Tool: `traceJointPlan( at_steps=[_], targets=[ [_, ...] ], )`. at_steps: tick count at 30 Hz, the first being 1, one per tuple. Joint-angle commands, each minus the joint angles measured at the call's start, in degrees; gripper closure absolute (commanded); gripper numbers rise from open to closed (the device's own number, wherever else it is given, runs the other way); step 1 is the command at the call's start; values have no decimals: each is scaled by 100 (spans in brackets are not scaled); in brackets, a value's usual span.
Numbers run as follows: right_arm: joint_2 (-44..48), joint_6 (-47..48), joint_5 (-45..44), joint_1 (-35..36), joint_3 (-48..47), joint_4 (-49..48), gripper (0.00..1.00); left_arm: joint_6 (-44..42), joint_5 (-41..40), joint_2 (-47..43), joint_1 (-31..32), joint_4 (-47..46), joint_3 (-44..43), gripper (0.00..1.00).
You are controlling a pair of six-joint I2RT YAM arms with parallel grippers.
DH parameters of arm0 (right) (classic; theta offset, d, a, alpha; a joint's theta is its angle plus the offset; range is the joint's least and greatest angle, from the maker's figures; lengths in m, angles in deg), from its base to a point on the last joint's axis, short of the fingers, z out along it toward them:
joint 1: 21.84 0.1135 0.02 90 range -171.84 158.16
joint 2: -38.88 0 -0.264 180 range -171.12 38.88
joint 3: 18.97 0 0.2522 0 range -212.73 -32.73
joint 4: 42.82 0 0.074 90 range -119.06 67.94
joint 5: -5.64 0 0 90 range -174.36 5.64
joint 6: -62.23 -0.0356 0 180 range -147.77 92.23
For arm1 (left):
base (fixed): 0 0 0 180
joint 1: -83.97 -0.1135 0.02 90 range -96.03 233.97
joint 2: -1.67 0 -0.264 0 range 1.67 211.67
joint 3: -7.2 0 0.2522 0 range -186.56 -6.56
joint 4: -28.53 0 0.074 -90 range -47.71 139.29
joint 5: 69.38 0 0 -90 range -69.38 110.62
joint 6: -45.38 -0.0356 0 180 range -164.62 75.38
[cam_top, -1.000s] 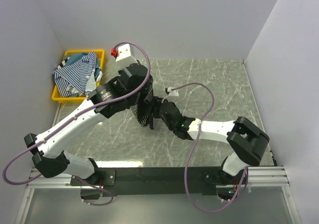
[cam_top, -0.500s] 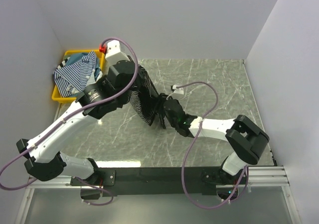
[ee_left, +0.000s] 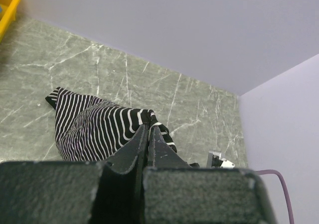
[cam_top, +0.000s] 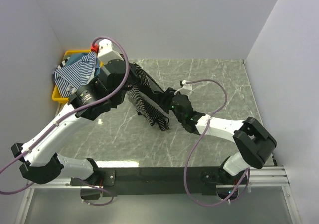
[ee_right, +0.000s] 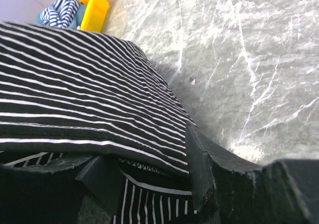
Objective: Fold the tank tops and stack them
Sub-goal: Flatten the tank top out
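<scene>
Hanging over the middle of the table (cam_top: 214, 84), a black striped tank top (cam_top: 147, 97) is stretched between two robot arms, its lower end trailing towards the stone surface. The left fingers (ee_left: 138, 143) are pressed together on its upper edge. The right fingers (ee_right: 198, 159) are still closing on a thick bunch of the lower hem. A second ago the top hung narrower between the arms; since then the arms have moved slightly apart, and the cloth hangs a little wider. This looks like spreading it before laying it flat, with no fold made yet. Other striped tank tops (cam_top: 75, 74) wait in a yellow bin (cam_top: 62, 98) at the far left.
</scene>
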Motion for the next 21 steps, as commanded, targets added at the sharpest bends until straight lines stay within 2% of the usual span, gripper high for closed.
traceJointPlan(
  at_steps=[1, 9, 21],
  targets=[
    [-18, -158, 212, -118, 166, -376, 44, -110, 75, -217, -53, -143, -187, 99],
    [-299, -140, 538, -162, 413, -746, 44, -153, 137, -243, -88, -196, -178, 100],
    [-537, -211, 512, -162, 905, -1062, 44, -153, 163, -278, -167, -205, -178, 99]
  ],
)
